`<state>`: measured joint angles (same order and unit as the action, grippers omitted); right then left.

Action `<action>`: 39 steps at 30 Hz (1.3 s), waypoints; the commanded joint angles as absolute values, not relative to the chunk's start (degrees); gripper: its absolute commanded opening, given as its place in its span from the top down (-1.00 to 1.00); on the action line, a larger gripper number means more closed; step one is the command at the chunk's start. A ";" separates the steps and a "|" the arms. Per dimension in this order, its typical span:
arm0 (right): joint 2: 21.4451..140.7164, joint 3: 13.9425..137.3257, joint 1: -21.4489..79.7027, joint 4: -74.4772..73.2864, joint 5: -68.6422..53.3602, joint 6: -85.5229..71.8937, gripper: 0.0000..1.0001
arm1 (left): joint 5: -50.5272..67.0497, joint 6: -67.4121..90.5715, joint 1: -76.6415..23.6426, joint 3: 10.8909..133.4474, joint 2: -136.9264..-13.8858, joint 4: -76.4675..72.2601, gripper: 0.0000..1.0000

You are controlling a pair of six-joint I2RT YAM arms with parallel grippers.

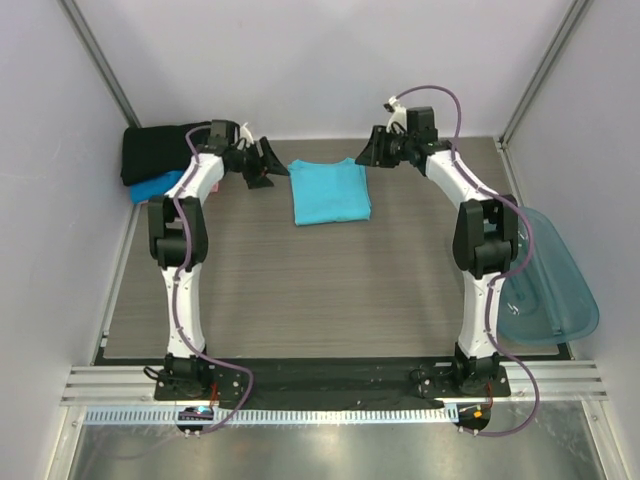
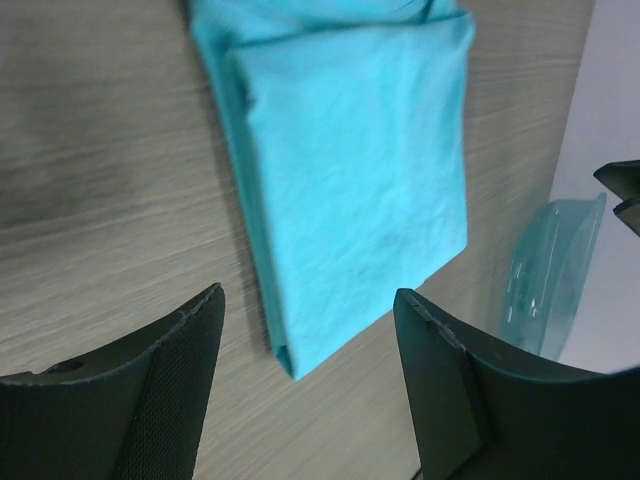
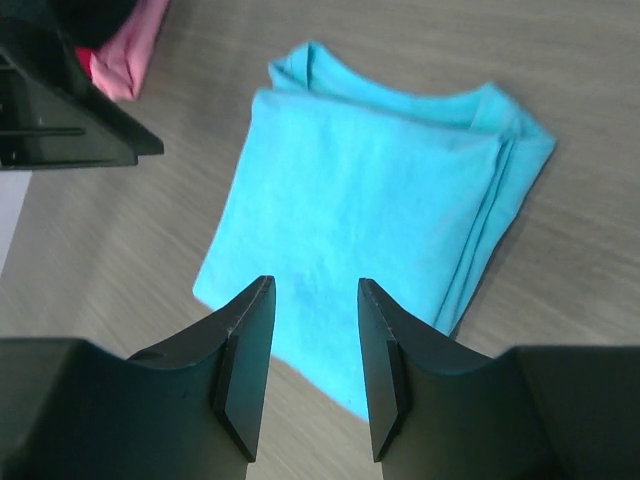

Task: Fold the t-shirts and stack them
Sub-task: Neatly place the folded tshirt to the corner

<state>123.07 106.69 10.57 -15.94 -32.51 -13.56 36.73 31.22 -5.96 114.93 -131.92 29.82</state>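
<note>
At the twelve o'clock side of the table (image 1: 300, 290), the turquoise shirt (image 1: 330, 192) is lying flat, folded into a neat block. My left gripper (image 2: 307, 300) is hanging just off its nine o'clock side. The jaws are standing wide apart and are holding nothing. My right gripper (image 3: 315, 290) is hanging at about its one o'clock corner. Its jaws are standing partly apart, and they are holding nothing too.

I am thinking this shirt is going to feel light, soft and floppy. It is not going to break. But the layers are sitting loose on each other, so they may slide apart or sag when it is going up. I am planning to pinch it at two sides at once, one gripper at nine o'clock and one at three o'clock, and to bite through all the layers.

I am counting five shirts. One is the turquoise one. A black shirt (image 1: 155, 148) and a blue shirt (image 1: 155, 187) are sitting in a pile at ten o'clock. A red shirt and a pink shirt (image 3: 125, 60) are peeking out there in the right wrist view. One tub (image 1: 550, 275) is leaning at three o'clock.
</note>
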 commanded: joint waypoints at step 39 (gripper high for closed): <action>136.84 118.48 9.23 -25.40 -24.17 -9.67 -0.44 | 38.85 36.48 -9.84 121.03 -149.50 22.85 0.98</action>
